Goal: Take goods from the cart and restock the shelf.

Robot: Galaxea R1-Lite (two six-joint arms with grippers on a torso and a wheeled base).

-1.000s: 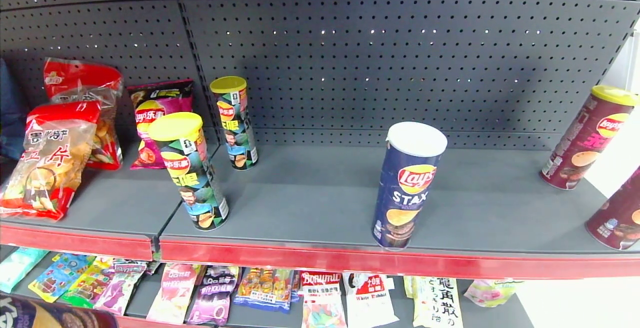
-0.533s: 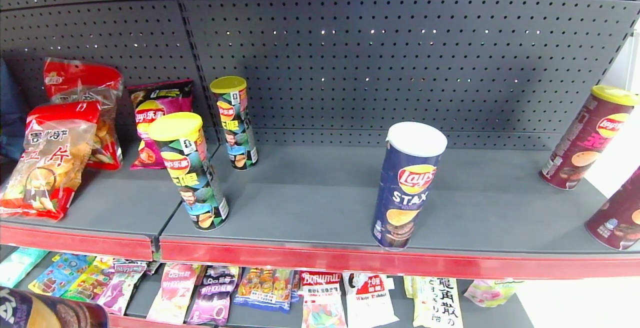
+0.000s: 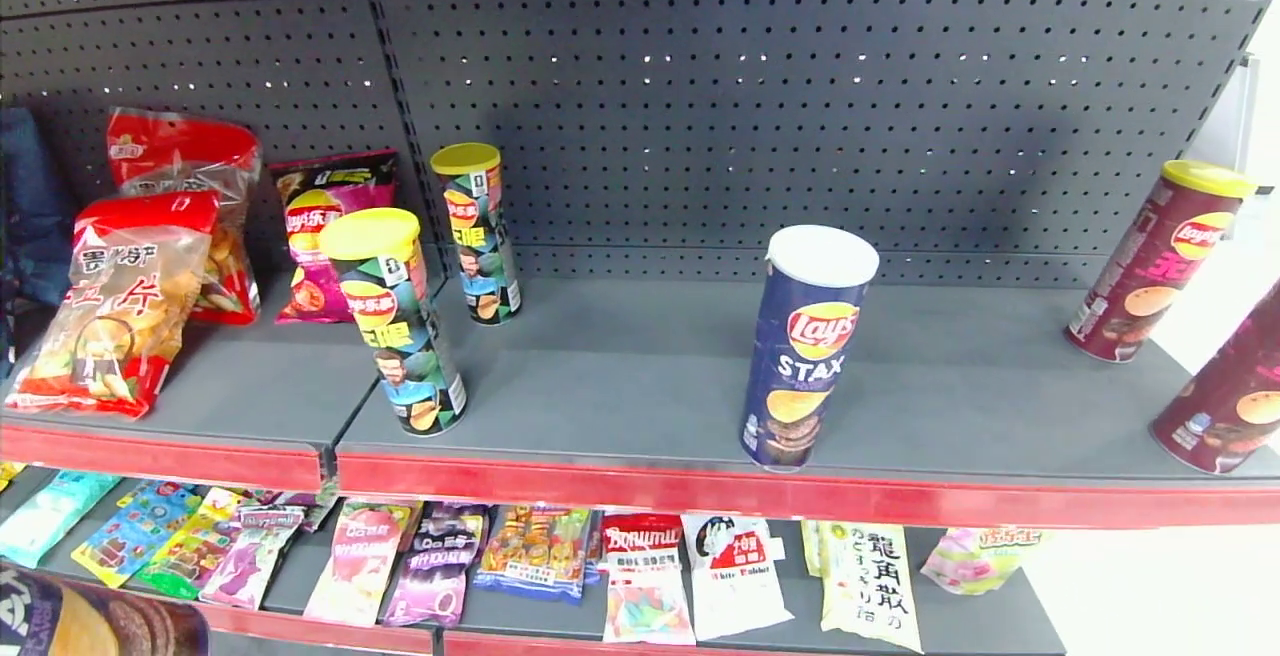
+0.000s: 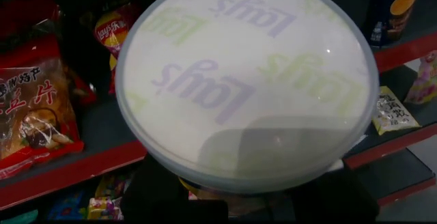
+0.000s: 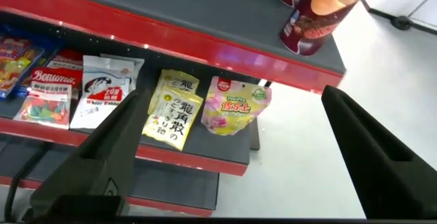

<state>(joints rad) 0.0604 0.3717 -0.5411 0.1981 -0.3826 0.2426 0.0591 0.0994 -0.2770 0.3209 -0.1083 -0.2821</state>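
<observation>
A dark blue chip can with a white lid [image 4: 246,80] is held in my left gripper [image 4: 252,207], which is shut on its body below the lid. The same can [image 3: 90,626] pokes into the head view's lower left corner, below and in front of the grey shelf [image 3: 620,376]. An identical blue can [image 3: 805,346] stands near the shelf's red front edge, right of centre. My right gripper [image 5: 232,183] is open with nothing between its fingers, low in front of the shelf's right end.
Two yellow-lidded cans [image 3: 395,321] [image 3: 478,233] stand left of centre, with snack bags [image 3: 120,301] further left. Two maroon cans [image 3: 1155,261] [image 3: 1220,391] lean at the right end. Bare shelf lies around the blue can. The lower shelf holds several candy packets [image 3: 640,576].
The head camera has shifted, so the whole shelf sits slightly higher. The held can at the lower left corner has moved a little.
</observation>
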